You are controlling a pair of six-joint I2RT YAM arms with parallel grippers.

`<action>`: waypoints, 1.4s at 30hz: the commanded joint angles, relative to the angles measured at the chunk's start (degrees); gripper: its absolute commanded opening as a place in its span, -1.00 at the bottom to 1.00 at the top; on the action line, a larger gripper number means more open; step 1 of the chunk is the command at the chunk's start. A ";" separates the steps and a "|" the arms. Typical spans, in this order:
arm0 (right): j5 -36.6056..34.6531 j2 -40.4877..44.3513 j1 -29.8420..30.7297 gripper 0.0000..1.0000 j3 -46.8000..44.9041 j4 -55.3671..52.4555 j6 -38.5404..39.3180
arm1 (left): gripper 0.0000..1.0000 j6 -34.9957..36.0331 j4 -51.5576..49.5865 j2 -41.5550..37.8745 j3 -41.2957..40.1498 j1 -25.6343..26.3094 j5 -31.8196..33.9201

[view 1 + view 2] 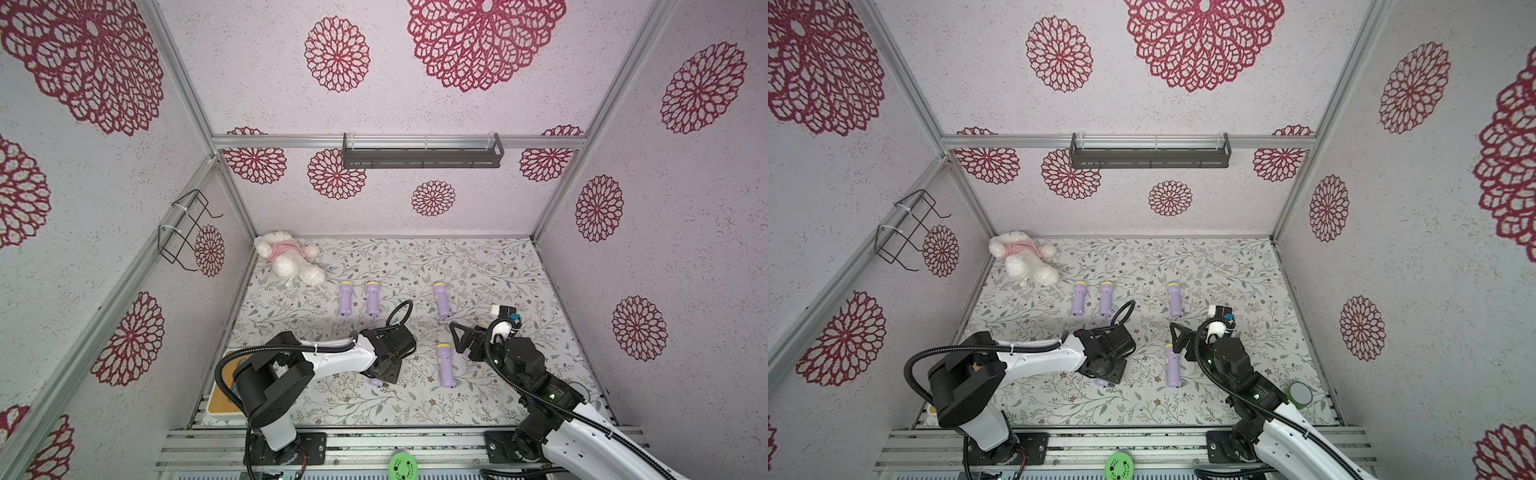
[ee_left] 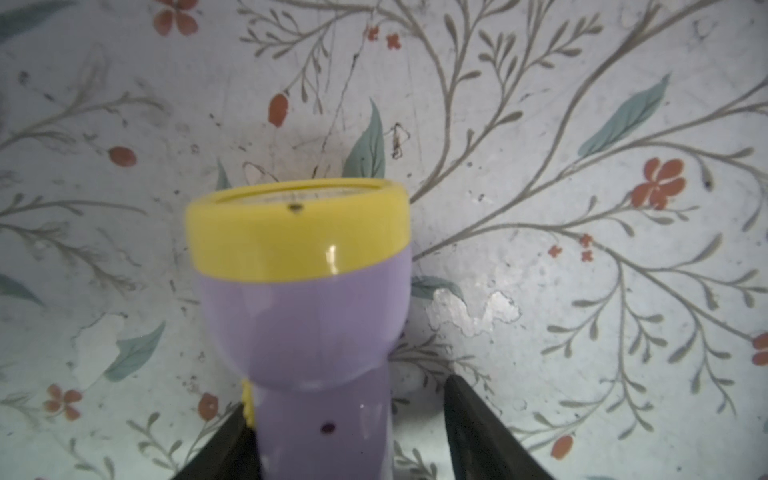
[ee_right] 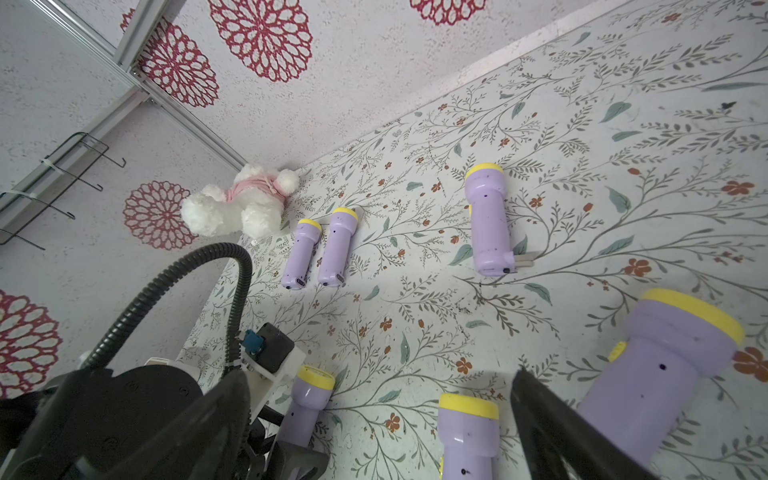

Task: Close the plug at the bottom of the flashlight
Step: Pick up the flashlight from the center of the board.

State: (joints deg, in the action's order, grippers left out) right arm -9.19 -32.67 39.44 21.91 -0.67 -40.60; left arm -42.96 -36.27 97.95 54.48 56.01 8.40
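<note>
1. The flashlight (image 2: 303, 299) lies on the bench (image 1: 498, 282) and is straddled by the left gripper (image 2: 345, 399). The jaws are spread partway, with one finger touching the body and a gap at the other.
2. In a top view, its tail (image 1: 376, 382) protrudes at 6 o'clock of that gripper. The long axis is judged to run 12-to-6.
3. The right gripper (image 3: 378, 376) is spread wide with nothing pinched. It is placed at 3 o'clock, beyond a second flashlight (image 1: 445, 365), so the left arm is nearer.

Flashlight (image 2: 307, 332), lower centre of the left wrist view: smooth, glossy lilac plastic with a sharp highlight. Its yellow ring (image 2: 297, 232): plastic, softer sheen.
Table cover (image 2: 540, 124): matt printed sheet, scuffed, print flaked off in pale patches.
Plush toy (image 1: 286, 255), mid-left in a top view: fluffy white pile, pink cloth.
Walls (image 1: 415, 104): rough, grainy.
Frame rails (image 1: 291, 142): brushed metal.
Cable sleeve (image 3: 237, 291): ribbed black plastic.
</note>
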 commanded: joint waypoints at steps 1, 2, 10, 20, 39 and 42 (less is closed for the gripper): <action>-0.74 0.43 0.19 0.98 -0.16 2.51 -0.79 | 0.37 -1.43 -2.80 1.10 -2.40 0.94 -0.77; -0.65 0.29 0.20 0.98 -0.20 2.60 -0.77 | 0.38 -1.50 -3.13 1.02 -2.45 0.94 -0.46; -0.21 0.30 0.20 0.98 -0.71 3.08 -1.15 | 0.27 -1.39 -2.92 3.15 -0.75 0.94 1.04; -0.54 2.16 0.20 0.98 -2.66 3.23 -1.80 | -0.10 -1.68 -3.80 4.77 -0.41 0.42 3.41; 0.38 0.61 0.20 0.98 -1.05 3.21 -1.77 | -1.00 2.45 -5.65 -2.23 26.81 -4.78 2.49; 1.14 -0.29 0.20 0.98 0.51 3.63 -2.16 | -1.00 1.73 -1.16 -4.41 29.19 -7.33 -2.42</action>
State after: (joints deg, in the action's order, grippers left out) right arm -8.67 -32.42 39.44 19.22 1.41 -42.09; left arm -41.10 -41.76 96.82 81.49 50.81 9.56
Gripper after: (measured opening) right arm 0.989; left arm 0.397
